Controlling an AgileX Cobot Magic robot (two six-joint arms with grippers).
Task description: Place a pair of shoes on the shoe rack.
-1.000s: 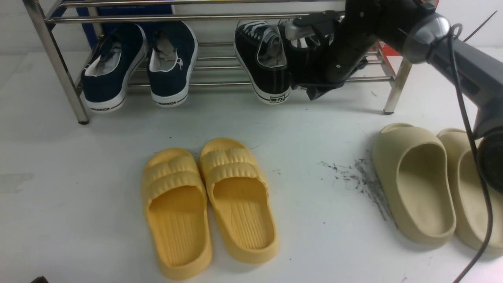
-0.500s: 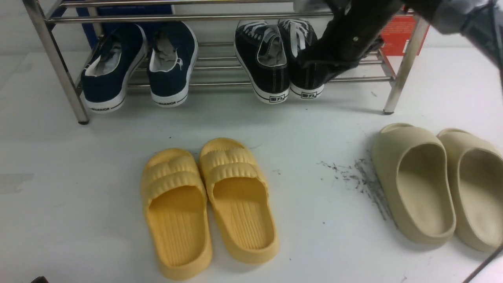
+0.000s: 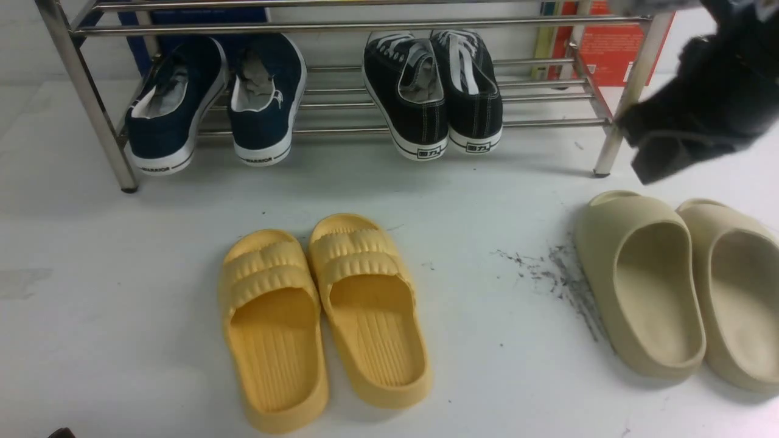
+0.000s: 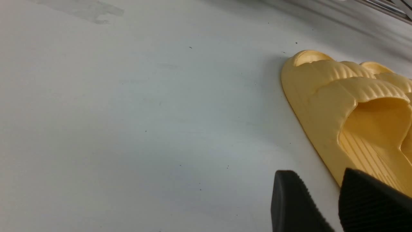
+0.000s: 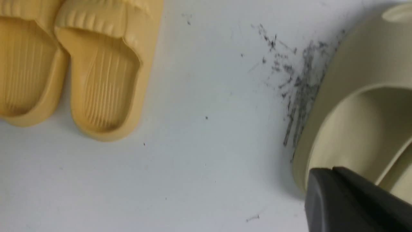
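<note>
Since a second ago your right hand (image 3: 654, 159) has pulled away from the shoe rack (image 3: 341, 25), off to its right. Reading left to right: your left hand (image 4: 334, 203) sits with fingers apart beside a yellow slide (image 4: 347, 109); the pair of shoes (image 3: 435, 91) rests on the rack's lower bars; your right hand's fingers are together, holding nothing. Placement looks finished.

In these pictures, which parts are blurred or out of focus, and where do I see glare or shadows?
Front view: the right tool is smeared by motion blur; the shoe rack bars carry bright glare; the black sneakers are sharp, with soft shadows below. Left wrist view: the left tool looks soft, the yellow slide casts a faint shadow. Right wrist view: slightly soft overall.
</note>
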